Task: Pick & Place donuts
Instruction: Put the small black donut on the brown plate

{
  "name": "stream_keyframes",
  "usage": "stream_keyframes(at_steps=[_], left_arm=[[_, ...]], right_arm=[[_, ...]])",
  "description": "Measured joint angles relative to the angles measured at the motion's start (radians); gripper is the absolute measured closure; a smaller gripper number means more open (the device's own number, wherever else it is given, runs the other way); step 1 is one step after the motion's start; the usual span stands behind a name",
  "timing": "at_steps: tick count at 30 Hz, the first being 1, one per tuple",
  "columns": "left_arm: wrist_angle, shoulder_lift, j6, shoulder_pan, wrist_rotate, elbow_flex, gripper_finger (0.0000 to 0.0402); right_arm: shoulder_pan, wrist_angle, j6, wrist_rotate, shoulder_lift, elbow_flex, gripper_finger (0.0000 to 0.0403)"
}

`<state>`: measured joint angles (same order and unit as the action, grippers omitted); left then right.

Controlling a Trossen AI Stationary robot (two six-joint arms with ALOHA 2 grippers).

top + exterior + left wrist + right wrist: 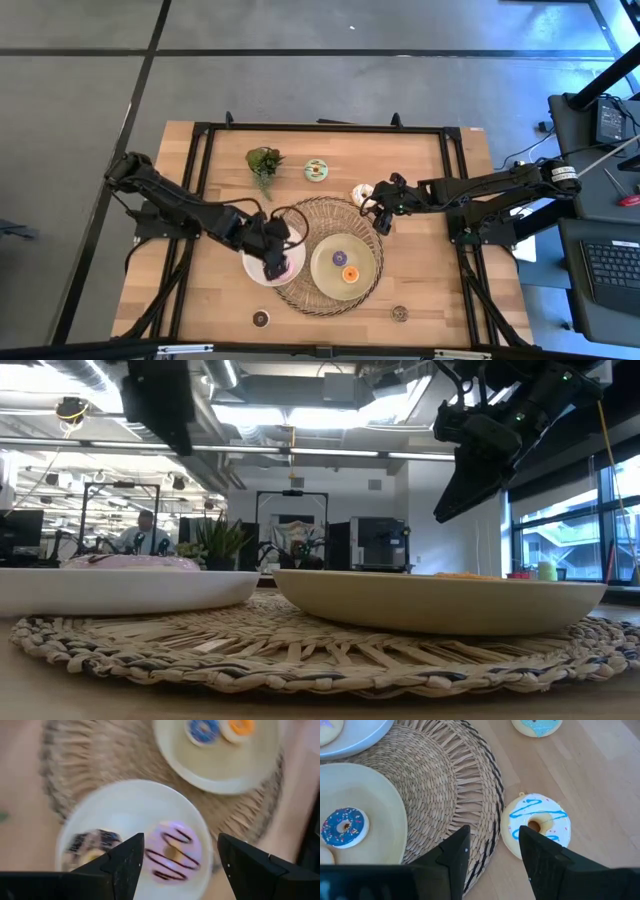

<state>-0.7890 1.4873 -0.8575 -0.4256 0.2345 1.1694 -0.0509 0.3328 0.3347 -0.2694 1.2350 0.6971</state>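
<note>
My left gripper (272, 258) hangs open above the white plate (130, 800). Between its fingers, below them, a pink donut with brown stripes (174, 852) lies flat on the plate, beside a dark-striped donut (92, 847). My right gripper (378, 215) is open above the mat's far right edge. A white donut with blue drizzle (537, 822) lies on the table just beside its fingers. A mint donut (317, 170) lies farther back. A blue donut (342, 827) and an orange donut (350, 274) lie on the pale-green plate (365, 255).
Both plates stand on a round woven mat (320, 215). A green plant sprig (263, 163) lies at the far left. Two brown donuts (261, 318) (399, 313) lie near the table's near edge. A person shows in the room behind (143, 532).
</note>
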Motion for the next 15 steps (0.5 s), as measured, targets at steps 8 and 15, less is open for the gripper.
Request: stream_keyframes(at_steps=[8, 15], left_arm=[[0.123, 0.009, 0.017, -0.082, -0.02, -0.001, 0.0158], [0.189, 0.066, 0.237, -0.17, -0.022, -0.001, 0.0156]], right_arm=[[0.0, 0.0, -0.003, 0.0, 0.0, 0.0, 0.0232], [0.0, 0.0, 0.0, 0.0, 0.0, 0.0, 0.0232]])
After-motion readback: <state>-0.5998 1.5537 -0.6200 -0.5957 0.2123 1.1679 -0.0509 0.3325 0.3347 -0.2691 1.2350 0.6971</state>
